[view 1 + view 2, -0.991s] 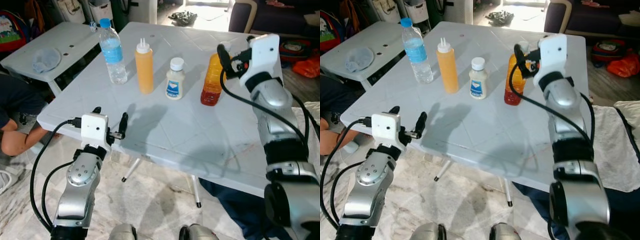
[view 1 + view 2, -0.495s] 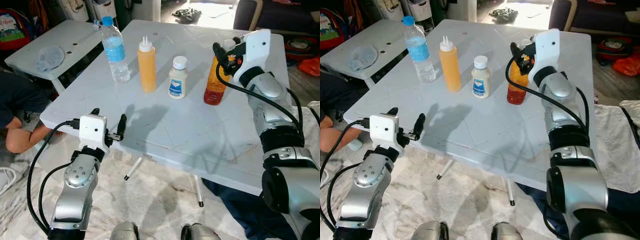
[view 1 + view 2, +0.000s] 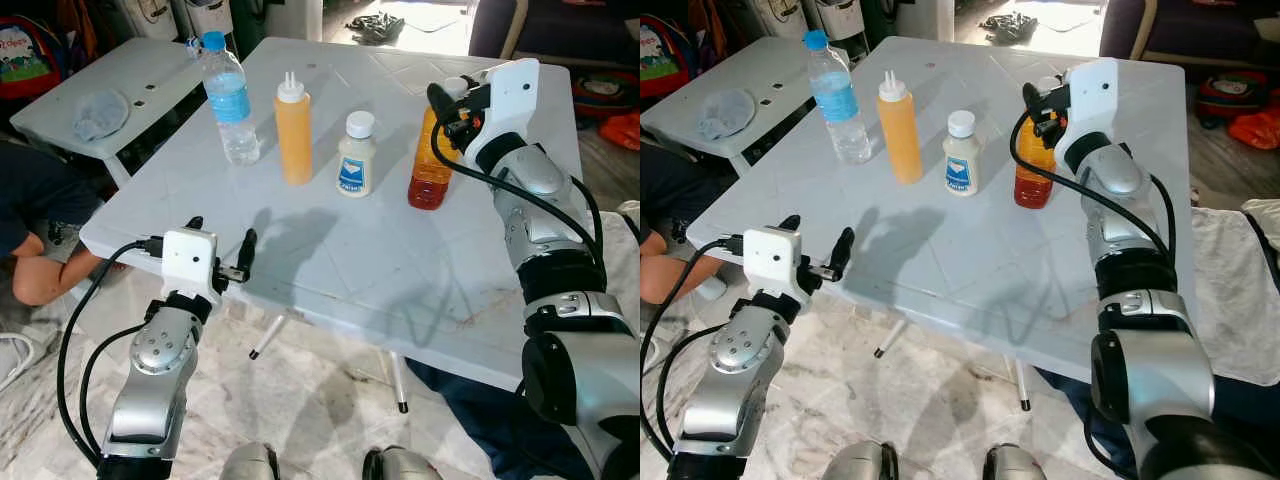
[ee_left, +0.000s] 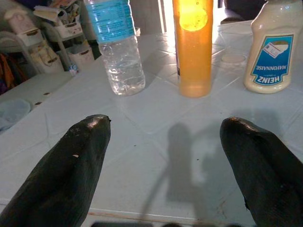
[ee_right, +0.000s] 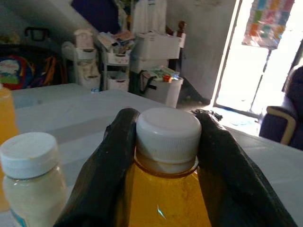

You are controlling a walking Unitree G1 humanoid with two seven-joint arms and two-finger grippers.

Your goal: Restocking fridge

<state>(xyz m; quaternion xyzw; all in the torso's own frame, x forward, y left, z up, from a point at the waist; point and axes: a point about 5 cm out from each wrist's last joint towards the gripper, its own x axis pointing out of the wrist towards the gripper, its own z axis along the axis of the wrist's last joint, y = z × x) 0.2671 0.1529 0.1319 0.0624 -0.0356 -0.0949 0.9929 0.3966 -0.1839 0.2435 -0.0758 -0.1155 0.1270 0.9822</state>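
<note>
Presently on white table [image 3: 340, 270]: water bottle [image 3: 229, 100]; orange squeeze bottle [image 3: 292, 130]; Heinz mayonnaise [image 3: 355, 155]; amber juice bottle [image 3: 432, 160], neck clasped by right gripper [image 5: 165, 142]; left gripper [image 4: 165, 156] spread, empty, near table edge; judged: nothing stocked yet.

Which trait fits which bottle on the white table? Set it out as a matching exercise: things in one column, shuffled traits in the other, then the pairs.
Things:
1. water bottle
2. squeeze bottle
3. mayonnaise bottle
4. juice bottle

Traits:
A. white cap between the right end effector's fingers
B. blue cap and label
C. orange, with a nozzle tip
D. shortest, cream-coloured, blue label

Pairs: 1-B, 2-C, 3-D, 4-A
</note>
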